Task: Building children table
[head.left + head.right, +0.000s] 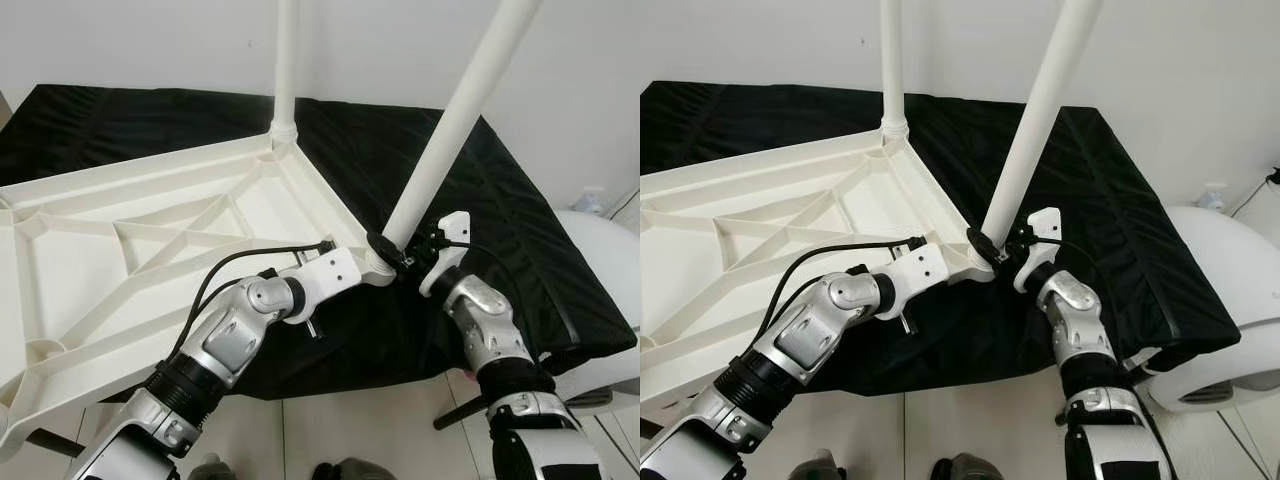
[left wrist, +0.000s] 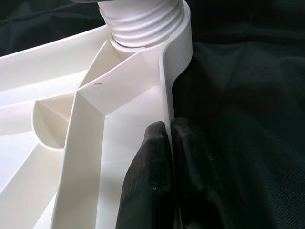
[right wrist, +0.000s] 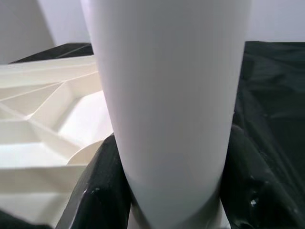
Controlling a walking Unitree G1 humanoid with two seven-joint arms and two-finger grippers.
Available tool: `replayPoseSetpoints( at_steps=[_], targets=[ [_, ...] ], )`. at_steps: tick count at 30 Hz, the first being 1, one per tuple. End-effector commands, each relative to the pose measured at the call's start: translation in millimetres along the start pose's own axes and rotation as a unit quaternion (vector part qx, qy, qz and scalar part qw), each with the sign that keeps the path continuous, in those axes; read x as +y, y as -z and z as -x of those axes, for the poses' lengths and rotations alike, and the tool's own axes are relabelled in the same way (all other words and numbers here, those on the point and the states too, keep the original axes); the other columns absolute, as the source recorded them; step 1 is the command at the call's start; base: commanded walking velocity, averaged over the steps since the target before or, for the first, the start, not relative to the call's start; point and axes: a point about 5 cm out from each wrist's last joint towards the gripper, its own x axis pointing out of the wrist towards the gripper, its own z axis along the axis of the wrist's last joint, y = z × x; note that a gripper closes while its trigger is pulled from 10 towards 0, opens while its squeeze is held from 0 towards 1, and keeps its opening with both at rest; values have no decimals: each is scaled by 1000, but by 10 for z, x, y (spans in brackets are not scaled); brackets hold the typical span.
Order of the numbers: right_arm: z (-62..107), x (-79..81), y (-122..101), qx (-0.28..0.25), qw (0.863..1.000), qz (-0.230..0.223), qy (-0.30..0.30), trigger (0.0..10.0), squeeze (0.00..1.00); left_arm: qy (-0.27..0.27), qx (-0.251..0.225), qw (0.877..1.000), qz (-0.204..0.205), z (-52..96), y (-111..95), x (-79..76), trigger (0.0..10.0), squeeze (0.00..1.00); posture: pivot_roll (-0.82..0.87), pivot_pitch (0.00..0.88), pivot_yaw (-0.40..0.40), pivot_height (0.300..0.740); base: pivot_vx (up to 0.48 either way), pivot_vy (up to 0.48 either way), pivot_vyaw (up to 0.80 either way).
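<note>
While left fingers pinch the tabletop rim, right fingers clasp the up-tilted leg.

Plain indoor room, reads more like a bare test or assembly space than a furnished home. Evidence: blank white wall with no decor, light tiled floor with grout lines, work surface draped in a black cloth. White plastic tabletop lies upside down on it, ribs up, two white legs standing in its corner sockets. Rounded white object sits off to the right, type unclear. Cable and small white item by the right wall.
</note>
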Motion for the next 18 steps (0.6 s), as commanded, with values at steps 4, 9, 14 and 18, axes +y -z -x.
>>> replayPoseSetpoints(
  at_steps=[4,9,14,18],
  targets=[
    [-92,171,-36,-12,999,-7,41,10000,0,57,-28,998,-7,-94,-118,-224,10000,0,42,0,-98,740,0,0,0],
    [-171,376,-97,-32,996,-24,80,10000,0,59,-28,998,-8,-102,-123,-236,10000,0,43,0,-101,740,0,0,0],
    [-204,469,-112,-28,984,-23,173,10000,0,62,-30,998,-7,-109,-123,-263,10000,0,48,0,-106,740,0,0,0],
    [-217,595,-93,-26,980,-31,195,10000,0,63,-30,998,-7,-115,-124,-283,10000,0,47,0,-108,740,0,0,0]
  ],
)
